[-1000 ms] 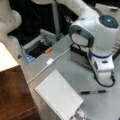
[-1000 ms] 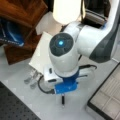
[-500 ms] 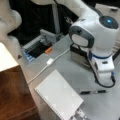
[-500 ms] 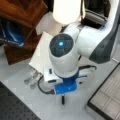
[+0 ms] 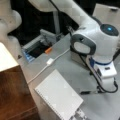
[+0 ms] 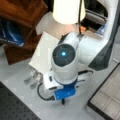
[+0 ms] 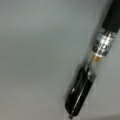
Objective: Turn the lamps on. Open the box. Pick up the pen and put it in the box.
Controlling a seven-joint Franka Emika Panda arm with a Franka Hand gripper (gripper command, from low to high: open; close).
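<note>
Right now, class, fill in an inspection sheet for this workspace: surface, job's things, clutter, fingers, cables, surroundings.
Surface: grey table.
Job's things: box open, pale lining showing; pen lying on the table; lamp shade looks lit.
Clutter: white slab; wooden block.
Fingers: gripper low over the pen; fingers hidden.
Cables: white cable lying across the table.
Surroundings: wooden furniture beside the table.

Glossy black plastic pen (image 7: 83,87) with silvery metal band, on smooth matt grey table (image 7: 37,50).
</note>
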